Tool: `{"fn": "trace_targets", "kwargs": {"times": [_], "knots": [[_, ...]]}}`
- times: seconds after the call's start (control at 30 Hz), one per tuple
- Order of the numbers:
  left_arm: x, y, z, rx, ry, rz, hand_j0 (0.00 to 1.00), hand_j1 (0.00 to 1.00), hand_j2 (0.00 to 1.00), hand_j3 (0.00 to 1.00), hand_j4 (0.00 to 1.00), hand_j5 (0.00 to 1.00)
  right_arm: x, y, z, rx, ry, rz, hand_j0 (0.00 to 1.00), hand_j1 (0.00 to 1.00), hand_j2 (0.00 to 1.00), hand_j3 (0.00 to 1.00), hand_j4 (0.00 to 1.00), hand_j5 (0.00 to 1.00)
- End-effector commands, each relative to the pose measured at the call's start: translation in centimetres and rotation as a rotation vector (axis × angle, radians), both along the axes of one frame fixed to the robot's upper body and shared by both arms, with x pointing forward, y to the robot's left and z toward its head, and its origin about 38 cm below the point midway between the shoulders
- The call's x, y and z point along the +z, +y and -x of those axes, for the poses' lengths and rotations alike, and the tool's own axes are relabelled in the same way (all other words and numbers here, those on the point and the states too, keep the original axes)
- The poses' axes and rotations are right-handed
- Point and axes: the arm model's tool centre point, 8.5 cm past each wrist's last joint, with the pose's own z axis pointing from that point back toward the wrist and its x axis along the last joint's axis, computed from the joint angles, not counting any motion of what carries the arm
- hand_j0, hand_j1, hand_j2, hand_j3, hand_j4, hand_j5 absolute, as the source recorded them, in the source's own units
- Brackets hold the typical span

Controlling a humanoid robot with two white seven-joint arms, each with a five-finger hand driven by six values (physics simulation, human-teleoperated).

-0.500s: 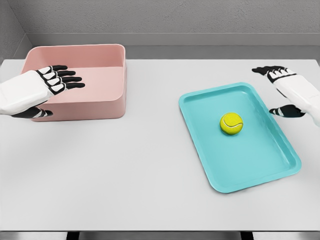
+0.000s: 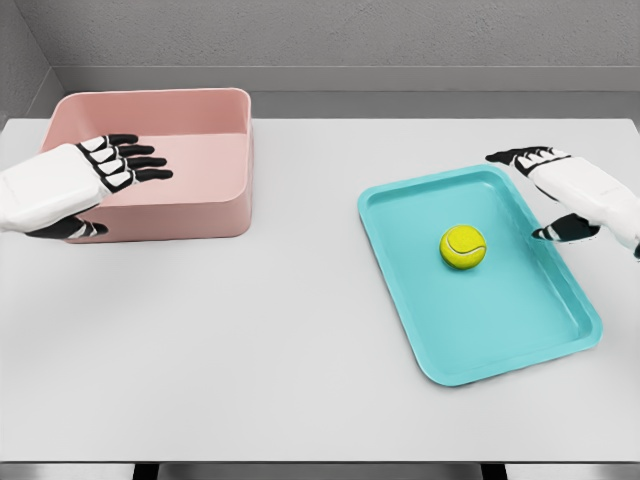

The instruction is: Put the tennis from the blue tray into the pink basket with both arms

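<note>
Grey walls are seen behind a pale grey table [image 2: 250,330] on which two containers are set well apart. At the far left, the pink basket [image 2: 200,205] is placed with its open top upward, and the left hand [image 2: 85,175] is held over its near left part, fingers stretched out flat toward the right and nothing grasped; compared with half a second ago, its position is almost unchanged, only a slight shift being noted. On the right side of the table, the blue tray [image 2: 520,340] is laid at a slant, and the tennis ball [image 2: 463,247] is found resting inside it, in the upper half, exactly where it lay in the earlier frame. The right hand [image 2: 565,190] is seen at the tray's far right corner, open, with fingers extended toward the left and the thumb hanging below, nothing being held. Since the earlier frame this hand has been brought inward and slightly lower, so that its thumb now overlaps the tray's right rim, nearer the ball but not touching it.
</note>
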Motion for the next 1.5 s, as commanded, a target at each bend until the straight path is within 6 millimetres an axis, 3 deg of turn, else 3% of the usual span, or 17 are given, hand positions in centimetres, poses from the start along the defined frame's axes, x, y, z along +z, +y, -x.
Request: {"fn": "trace_targets", "kwargs": {"times": [0.0,0.07,0.23,0.4,0.5,0.7,0.87,1.1,1.47], "knots": [[0.1,0.0,0.1,-0.001,0.002,0.001,1.00,1.00,1.00,1.00,1.00,1.00,-2.8,1.7,0.7,0.069,0.171,0.058,1.00,1.00,1.00,1.00,1.00,1.00],[0.1,-0.1,0.0,-0.002,0.002,0.002,1.00,1.00,1.00,1.00,1.00,1.00,-2.5,2.8,0.2,0.102,0.209,0.082,1.00,1.00,1.00,1.00,1.00,1.00],[0.2,0.2,0.1,0.001,0.000,-0.011,1.00,1.00,1.00,1.00,1.00,1.00,-2.8,3.0,-0.4,0.061,0.304,0.136,1.00,1.00,1.00,1.00,1.00,1.00],[0.0,0.2,0.1,0.000,-0.006,-0.032,1.00,1.00,1.00,1.00,1.00,1.00,-1.4,4.4,-1.5,0.072,0.296,0.138,1.00,1.00,1.00,1.00,1.00,1.00],[0.2,0.2,0.1,0.001,-0.009,-0.033,1.00,1.00,1.00,1.00,1.00,1.00,-2.0,5.7,-1.9,0.076,0.340,0.153,1.00,1.00,1.00,1.00,1.00,1.00],[0.2,0.3,0.1,0.001,-0.010,-0.036,1.00,1.00,1.00,1.00,1.00,1.00,-2.5,5.0,-2.4,0.048,0.368,0.165,1.00,1.00,1.00,1.00,1.00,1.00],[0.3,0.5,0.1,0.005,-0.010,-0.044,1.00,1.00,1.00,1.00,1.00,1.00,-1.4,4.3,-3.4,0.027,0.345,0.169,1.00,1.00,1.00,1.00,1.00,1.00],[0.3,0.5,0.1,0.004,-0.010,-0.046,1.00,1.00,1.00,1.00,1.00,1.00,-2.5,7.6,-3.3,0.103,0.367,0.187,1.00,1.00,1.00,1.00,1.00,1.00],[0.4,0.3,0.2,-0.001,-0.012,-0.044,1.00,1.00,1.00,1.00,1.00,1.00,-3.8,6.7,-3.6,0.054,0.406,0.202,1.00,1.00,1.00,1.00,1.00,1.00]]}}
